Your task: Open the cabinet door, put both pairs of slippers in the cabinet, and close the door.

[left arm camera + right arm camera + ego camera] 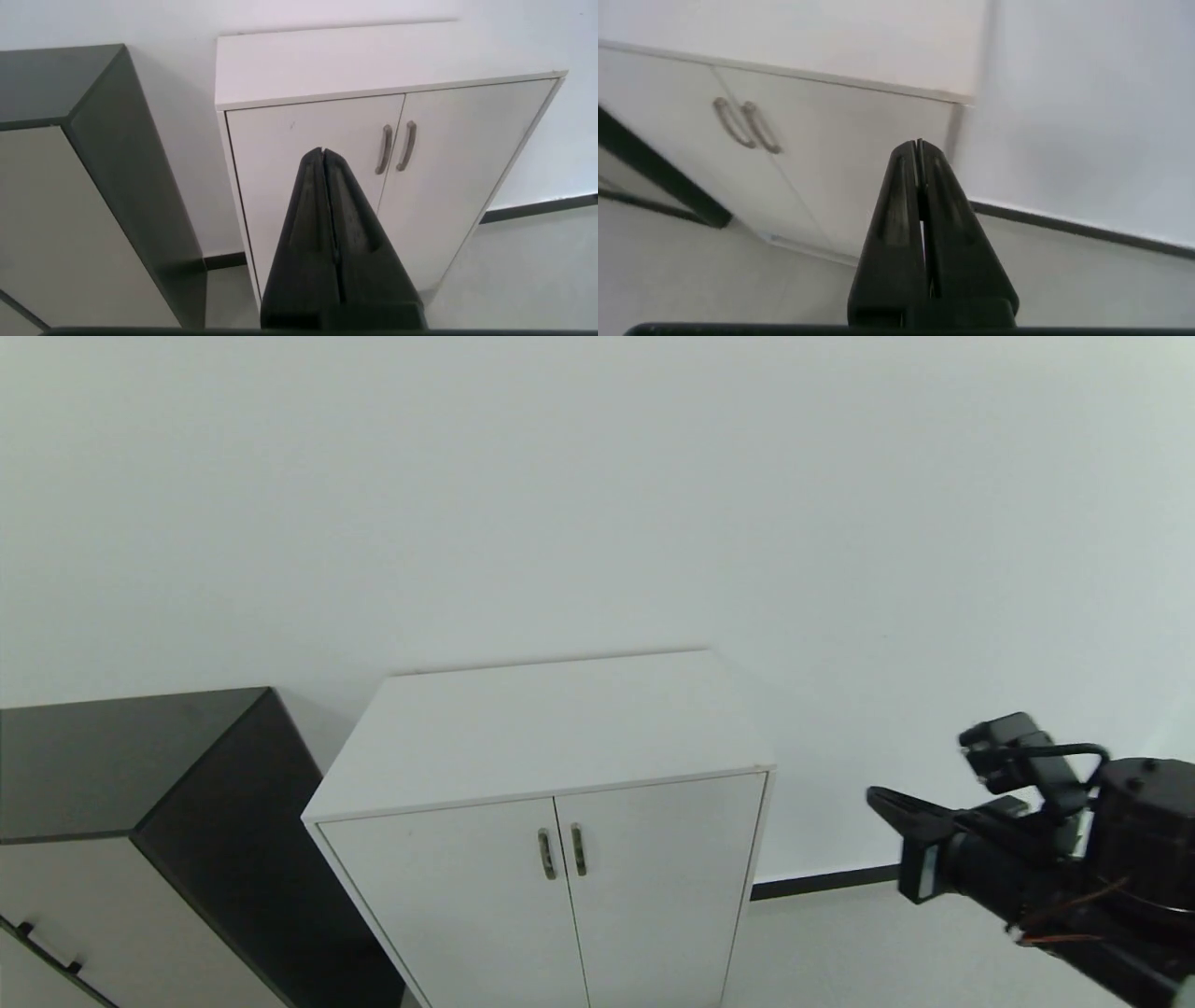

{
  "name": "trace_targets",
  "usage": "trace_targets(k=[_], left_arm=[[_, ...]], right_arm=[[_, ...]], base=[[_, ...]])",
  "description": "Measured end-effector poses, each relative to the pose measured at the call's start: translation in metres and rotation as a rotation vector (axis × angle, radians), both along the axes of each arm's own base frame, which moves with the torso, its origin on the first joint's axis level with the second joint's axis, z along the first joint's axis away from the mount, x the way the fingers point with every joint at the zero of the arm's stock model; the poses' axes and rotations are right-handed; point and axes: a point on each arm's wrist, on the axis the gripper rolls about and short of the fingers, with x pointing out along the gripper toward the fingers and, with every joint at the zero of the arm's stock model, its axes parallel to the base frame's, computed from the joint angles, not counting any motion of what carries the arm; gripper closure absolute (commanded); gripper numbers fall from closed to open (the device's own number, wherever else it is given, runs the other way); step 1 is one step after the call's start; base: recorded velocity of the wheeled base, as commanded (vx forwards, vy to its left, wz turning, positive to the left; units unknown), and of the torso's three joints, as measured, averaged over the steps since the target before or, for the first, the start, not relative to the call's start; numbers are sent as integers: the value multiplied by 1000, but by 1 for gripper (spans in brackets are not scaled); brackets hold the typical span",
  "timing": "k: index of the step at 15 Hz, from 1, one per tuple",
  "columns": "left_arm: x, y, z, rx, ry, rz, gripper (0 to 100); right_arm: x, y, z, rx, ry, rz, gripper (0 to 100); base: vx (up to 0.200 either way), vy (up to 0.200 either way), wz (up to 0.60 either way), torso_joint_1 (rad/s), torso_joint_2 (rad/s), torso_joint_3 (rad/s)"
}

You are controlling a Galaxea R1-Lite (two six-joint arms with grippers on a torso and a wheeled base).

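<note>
A white cabinet (551, 737) stands against the wall with both doors closed. Two metal handles (562, 851) sit side by side at the middle seam. My right gripper (882, 800) is raised to the right of the cabinet, clear of it, shut with nothing in it. In the right wrist view its fingers (918, 163) are pressed together, pointing at the cabinet's right door (850, 159). In the left wrist view my left gripper (323, 157) is shut and empty, well back from the left door (280, 159).
A dark cabinet (140, 765) with a pale front stands close to the white cabinet's left side. A black skirting strip (822, 882) runs along the wall's foot at the right. Pale floor (887, 952) lies to the right of the white cabinet.
</note>
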Motion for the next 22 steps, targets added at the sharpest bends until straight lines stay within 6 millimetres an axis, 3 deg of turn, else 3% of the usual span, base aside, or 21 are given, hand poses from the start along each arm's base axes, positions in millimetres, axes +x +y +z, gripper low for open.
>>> trace_targets(k=[3, 5, 7, 9, 12, 19, 22], left_arm=[[0, 0, 0, 5, 0, 0, 100], [0, 0, 0, 6, 0, 0, 100], [0, 0, 0, 6, 0, 0, 100], [0, 0, 0, 5, 0, 0, 100], [0, 0, 0, 6, 0, -1, 100], [0, 0, 0, 6, 0, -1, 100], [0, 0, 0, 6, 0, 0, 100]], right_arm=[[-61, -51, 17, -62, 77, -97, 100], [-109, -79, 14, -91, 125, -123, 100], [-148, -99, -4, -99, 141, -118, 100], [-175, -110, -39, -115, 157, -84, 100], [-188, -113, -61, -79, 94, -35, 100], [-202, -114, -66, -34, -61, -319, 100], [-209, -114, -67, -11, -148, -361, 100]], base=[[0, 0, 0, 0, 0, 0], [0, 0, 0, 0, 0, 0], [0, 0, 0, 0, 0, 0], [0, 0, 0, 0, 0, 0], [0, 0, 0, 0, 0, 0], [0, 0, 0, 0, 0, 0], [0, 0, 0, 0, 0, 0]])
